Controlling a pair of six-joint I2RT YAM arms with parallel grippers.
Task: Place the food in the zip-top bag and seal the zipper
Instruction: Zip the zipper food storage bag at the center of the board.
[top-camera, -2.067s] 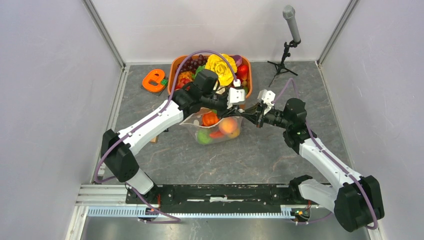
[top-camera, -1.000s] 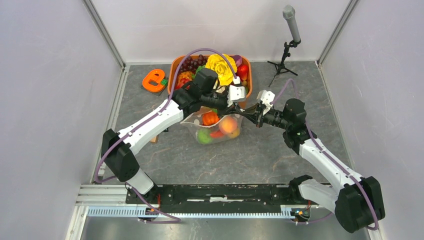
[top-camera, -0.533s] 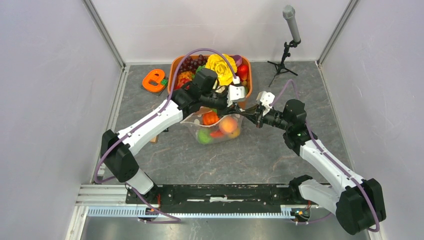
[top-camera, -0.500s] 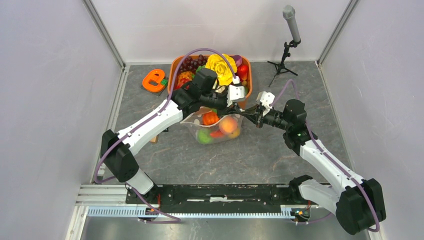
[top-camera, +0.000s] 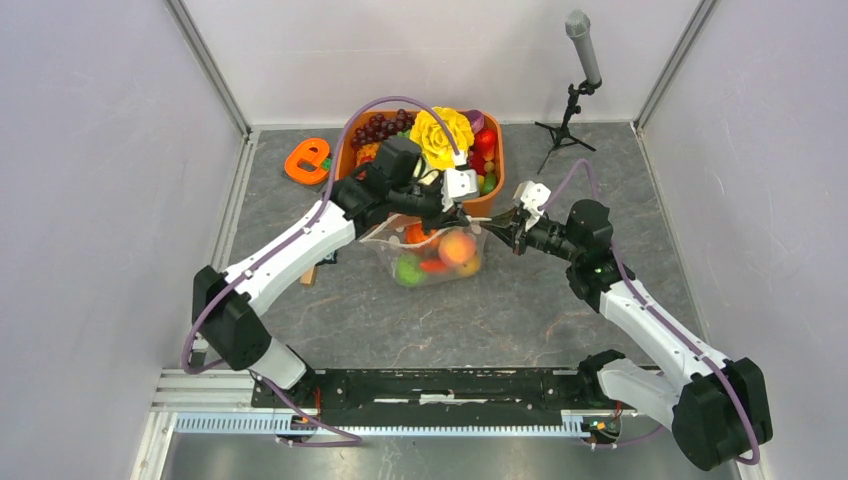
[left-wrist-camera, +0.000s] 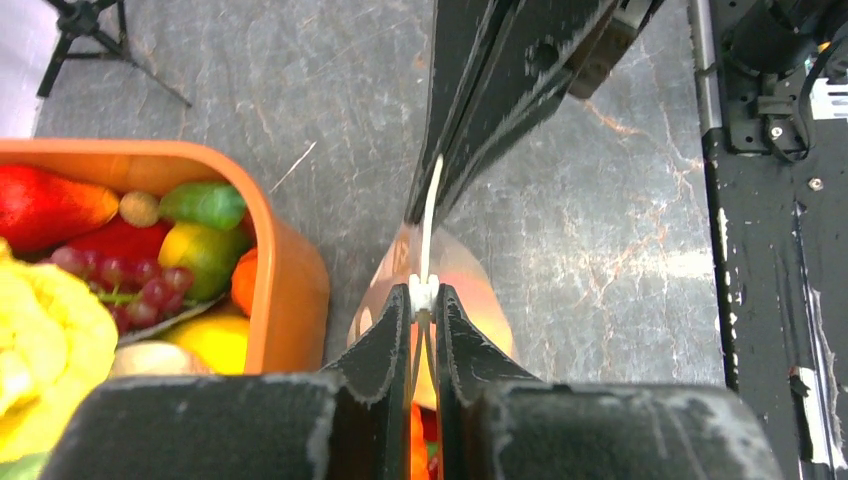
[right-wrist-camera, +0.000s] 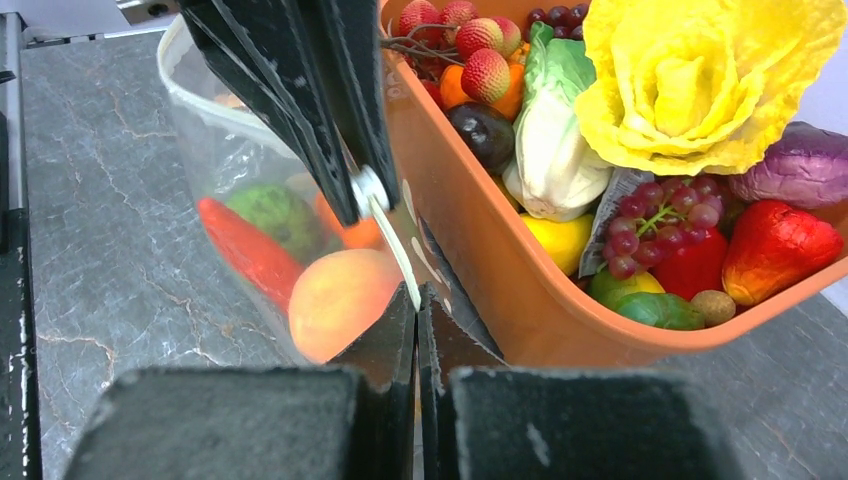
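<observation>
This is a robot lab, set up as a little test booth. Plain pale walls (top-camera: 100, 200) held by metal posts (top-camera: 208, 65) close in a gray table (top-camera: 500, 320) on three sides. Two white and black robot arms, the left arm (top-camera: 290, 255) and the right arm (top-camera: 650, 325), are bolted to a black rail (top-camera: 450, 385) at its near edge, with purple cables (top-camera: 395, 98) looping off them. A microphone (top-camera: 583, 45) on a small tripod (top-camera: 565, 128) stands in the far corner, and the orange tub (top-camera: 499, 170) holds shiny toy food (top-camera: 440, 135), the pretend kind.
</observation>
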